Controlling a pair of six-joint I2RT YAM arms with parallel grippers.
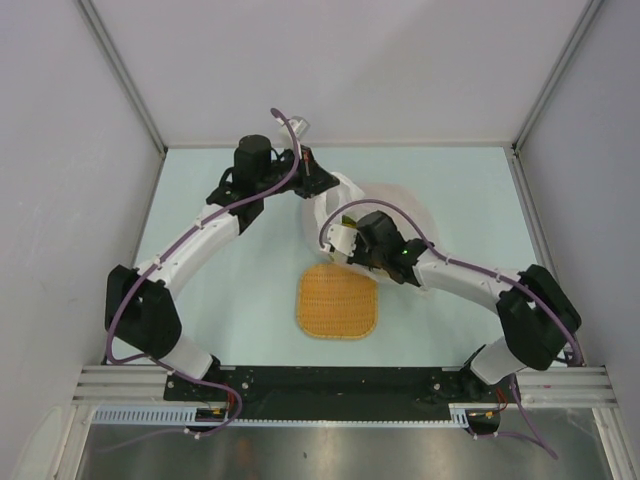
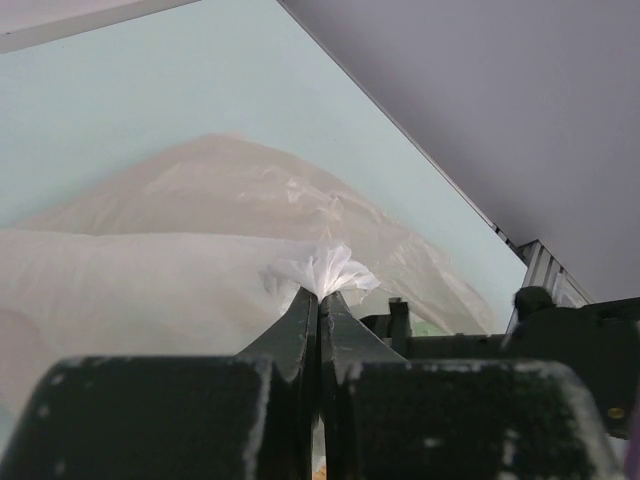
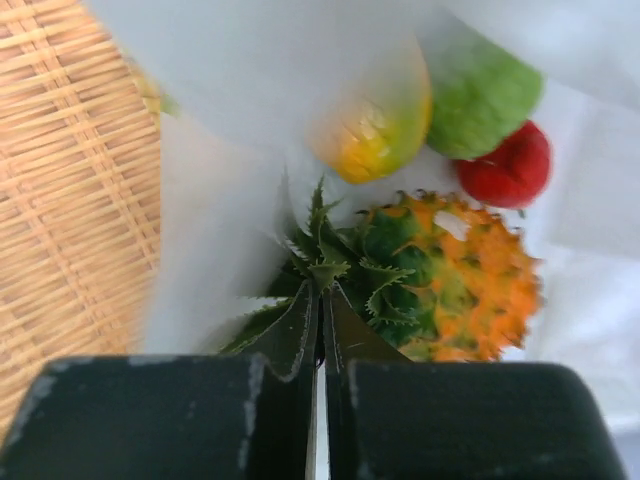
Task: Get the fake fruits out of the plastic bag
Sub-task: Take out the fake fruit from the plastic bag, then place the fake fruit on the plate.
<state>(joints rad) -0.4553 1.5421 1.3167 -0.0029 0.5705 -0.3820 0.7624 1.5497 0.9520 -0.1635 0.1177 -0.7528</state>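
left pincer (image 2: pixel 320 293): jaws pressed together | right pincer (image 3: pixel 322 289): jaws pressed together

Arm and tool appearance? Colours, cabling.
Both the left arm and the right arm have white links with black joint housings. A purple cable loops along each. The left tool and right tool have matte black, wedge-shaped fingers tapering to narrow tips.
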